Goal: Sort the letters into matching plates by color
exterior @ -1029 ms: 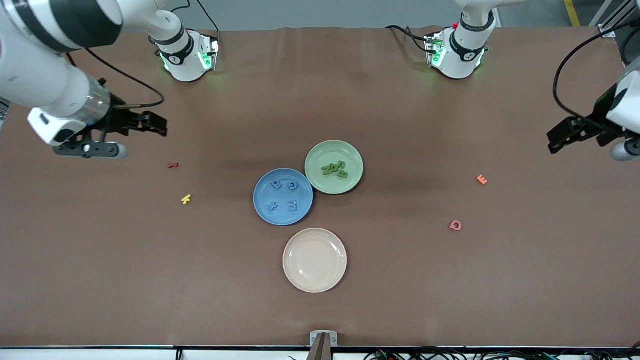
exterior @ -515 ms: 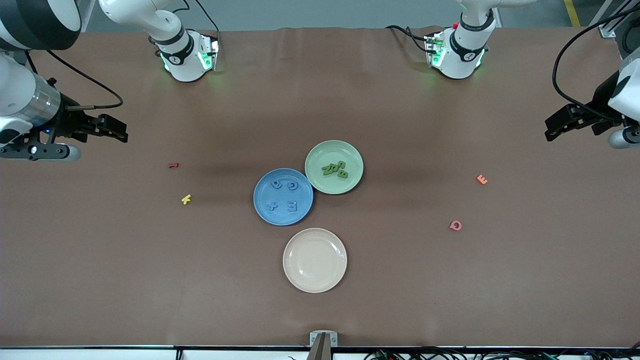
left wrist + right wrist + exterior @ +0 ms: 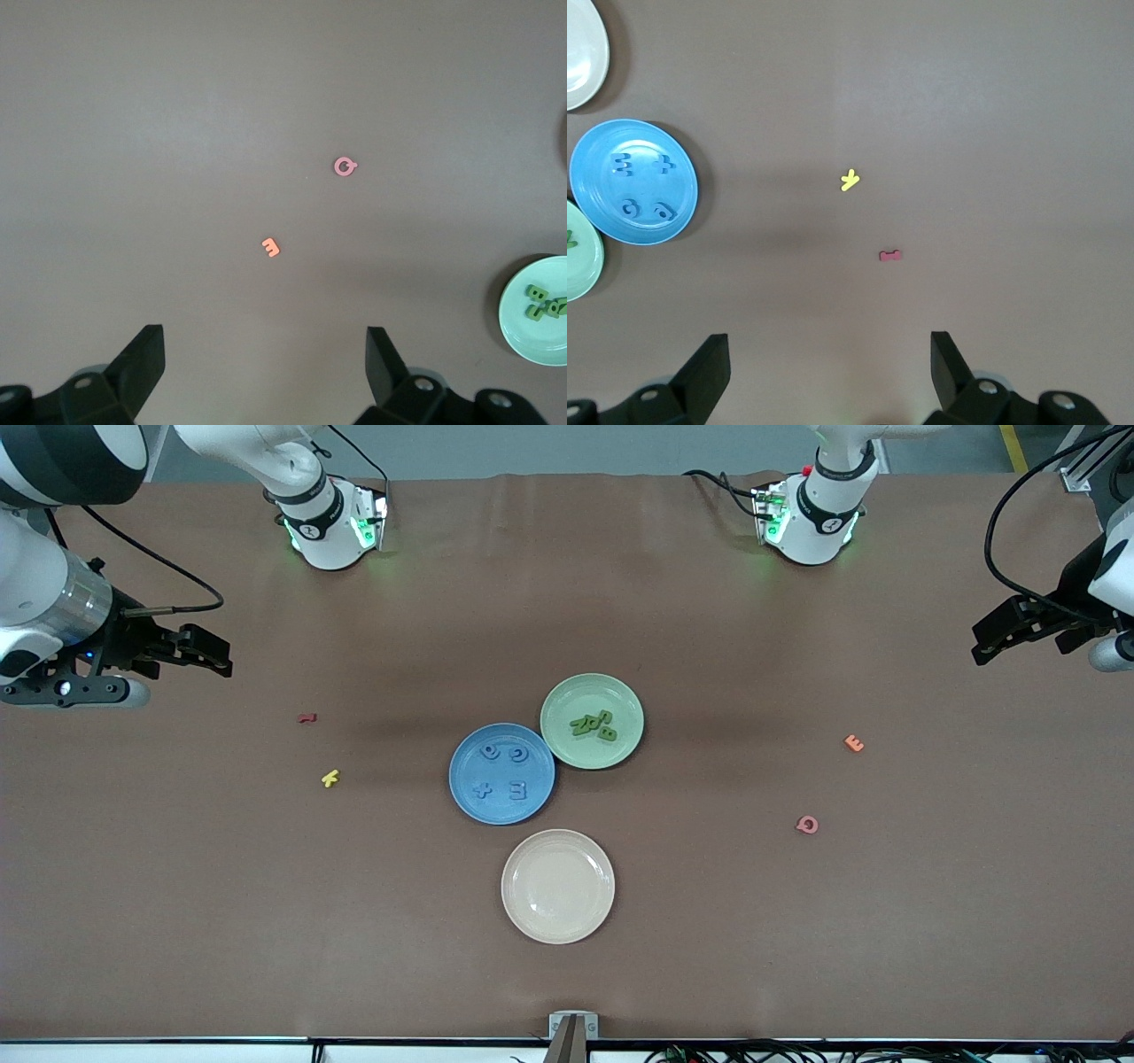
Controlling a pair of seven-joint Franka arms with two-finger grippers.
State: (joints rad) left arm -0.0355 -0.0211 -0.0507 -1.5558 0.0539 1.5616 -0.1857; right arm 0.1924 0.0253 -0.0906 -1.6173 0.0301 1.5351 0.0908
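Blue letters (image 3: 501, 771) in blue plate (image 3: 461, 790), green letters (image 3: 594, 724) in green plate (image 3: 560, 744): sorting looks unfinished. Left pincer (image 3: 1005, 631) and right pincer (image 3: 202, 652) wide, empty, over bare surface (image 3: 567, 974).

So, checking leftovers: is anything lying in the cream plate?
No, the cream plate holds nothing; the letters lie in the other two plates and on the table.

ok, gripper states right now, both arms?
Left gripper: open, holding nothing, over bare table at its own end.
Right gripper: open, holding nothing, over its end.
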